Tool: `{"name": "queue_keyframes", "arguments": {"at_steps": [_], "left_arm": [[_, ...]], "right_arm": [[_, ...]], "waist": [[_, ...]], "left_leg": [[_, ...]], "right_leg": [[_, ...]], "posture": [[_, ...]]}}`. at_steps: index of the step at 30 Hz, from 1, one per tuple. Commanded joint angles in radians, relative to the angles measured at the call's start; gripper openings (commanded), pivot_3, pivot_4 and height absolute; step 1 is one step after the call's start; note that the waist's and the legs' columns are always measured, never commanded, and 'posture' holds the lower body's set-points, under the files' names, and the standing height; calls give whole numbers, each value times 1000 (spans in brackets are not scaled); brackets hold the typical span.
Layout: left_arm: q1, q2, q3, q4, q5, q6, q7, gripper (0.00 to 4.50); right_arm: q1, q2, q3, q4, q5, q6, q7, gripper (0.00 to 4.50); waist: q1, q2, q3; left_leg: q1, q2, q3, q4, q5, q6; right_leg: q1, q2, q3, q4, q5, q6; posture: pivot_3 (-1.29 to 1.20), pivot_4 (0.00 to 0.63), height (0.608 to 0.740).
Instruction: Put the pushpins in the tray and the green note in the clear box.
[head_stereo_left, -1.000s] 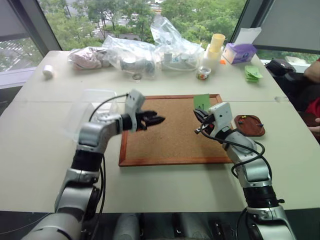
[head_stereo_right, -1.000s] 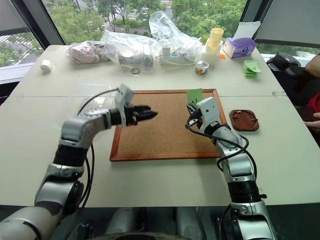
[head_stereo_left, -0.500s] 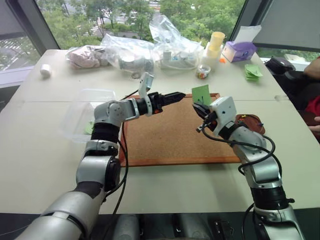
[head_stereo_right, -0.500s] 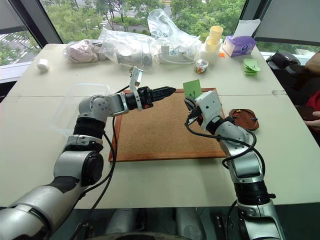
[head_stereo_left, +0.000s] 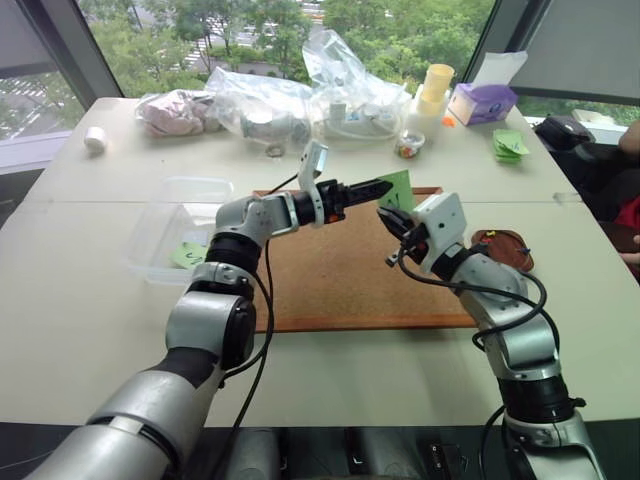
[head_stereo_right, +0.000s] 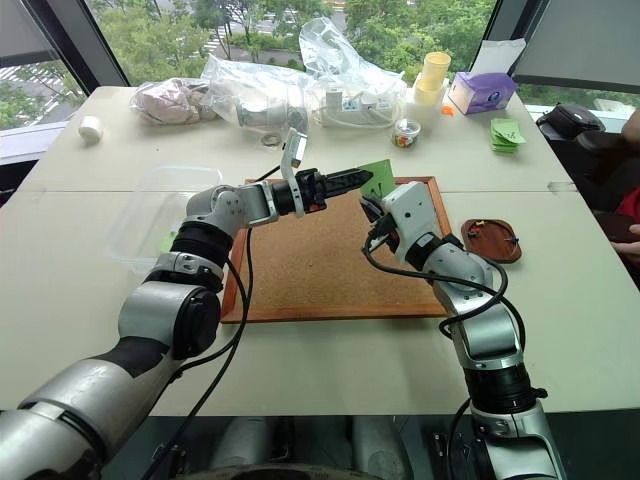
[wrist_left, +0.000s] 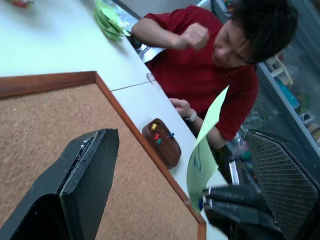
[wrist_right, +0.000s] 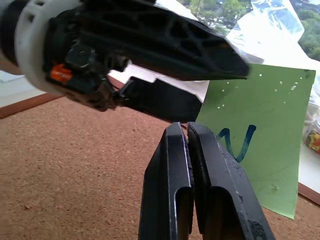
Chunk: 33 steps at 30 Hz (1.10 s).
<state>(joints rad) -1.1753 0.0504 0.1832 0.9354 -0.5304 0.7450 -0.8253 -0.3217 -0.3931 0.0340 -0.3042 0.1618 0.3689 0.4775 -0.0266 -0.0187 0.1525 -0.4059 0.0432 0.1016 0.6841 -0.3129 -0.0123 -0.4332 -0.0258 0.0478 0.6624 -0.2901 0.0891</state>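
Green note held upright above the corkboard (head_stereo_left: 340, 270), between both tools.
On the tabletop (head_stereo_left: 90, 300), the clear box (head_stereo_left: 175, 225) lies left and the tray (wrist_left: 162, 142) with pushpins (wrist_left: 157, 135) right; the right tool (head_stereo_left: 388, 215) pinches the green note (wrist_right: 265, 145), the left tool (head_stereo_left: 380, 186) gaping wide beside it.

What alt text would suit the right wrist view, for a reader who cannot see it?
The shut right tool pinches the lower edge of a green note marked with a dark scribble, held upright over the corkboard. The left tool reaches in from the side, open, its fingers at the note's edge. Clear bags lie behind.
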Motion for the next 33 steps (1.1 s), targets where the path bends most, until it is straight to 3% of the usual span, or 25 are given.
{"name": "queue_keyframes", "arguments": {"at_steps": [1, 2, 4, 9, 10, 11, 21, 27, 33], "left_arm": [[-33, -20, 19, 47, 14, -63, 1, 4437], [-38, -25, 20, 63, 19, -76, 5, 4437], [-44, -31, 18, 85, 28, -91, -3, 3643], [-54, -37, 20, 112, 45, -107, -11, 1367], [-55, -35, 21, 116, 48, -109, -13, 722], [-56, -32, 22, 119, 52, -115, -10, 404], [-22, 4, -89, 144, 226, -306, -28, 404], [-21, 1, -57, 153, 212, -297, -32, 404], [-37, -15, 89, 128, 76, -173, 4, 404]], "right_arm": [[-2, 6, -1, -54, 12, 1, -2, 0], [-1, 7, 1, -57, 11, 3, -3, 0], [-1, 9, 2, -62, 11, 5, -3, 0], [4, 7, 5, -71, 6, 8, -2, 0], [7, 6, 6, -71, 5, 6, -1, 0], [10, 5, 6, -72, 3, 4, -2, 0], [13, 24, 8, -81, 8, 0, -17, 0], [12, 57, -10, -92, 37, 23, -41, 0], [20, 60, -7, -94, 35, 27, -50, 0]], "waist": [[3, 0, 0], [6, 0, 0], [8, 0, 0], [11, 0, 0], [11, 0, 0], [11, 0, 0], [12, 0, 0], [12, 0, 0], [11, 0, 0]], "left_leg": [[0, 0, 0, 0, 0, 0], [0, 0, 0, 0, 0, 0], [0, 0, 0, 0, 0, 0], [0, -1, 0, 0, 0, 0], [0, -1, 0, 0, 0, 0], [0, -1, 0, 0, 0, 0], [0, -2, 0, 0, 0, 0], [0, -2, 0, 1, 0, 0], [0, -1, 0, 1, 0, 0]], "right_leg": [[0, 0, 0, 0, 0, 0], [0, 0, 0, 0, 0, 0], [0, 0, 0, 0, 0, 0], [0, 0, 0, 0, 0, 0], [0, 0, 0, 0, 0, 0], [0, 0, 0, 0, 0, 0], [0, 1, 0, 1, 0, 0], [0, 0, 0, 1, 0, 0], [0, 0, 0, 2, 0, 0]], "posture": [[0, 150, 738], [0, 150, 738], [0, 150, 738], [0, 150, 738], [0, 150, 738], [0, 150, 738], [0, 150, 738], [0, 150, 738], [0, 150, 738]]}}
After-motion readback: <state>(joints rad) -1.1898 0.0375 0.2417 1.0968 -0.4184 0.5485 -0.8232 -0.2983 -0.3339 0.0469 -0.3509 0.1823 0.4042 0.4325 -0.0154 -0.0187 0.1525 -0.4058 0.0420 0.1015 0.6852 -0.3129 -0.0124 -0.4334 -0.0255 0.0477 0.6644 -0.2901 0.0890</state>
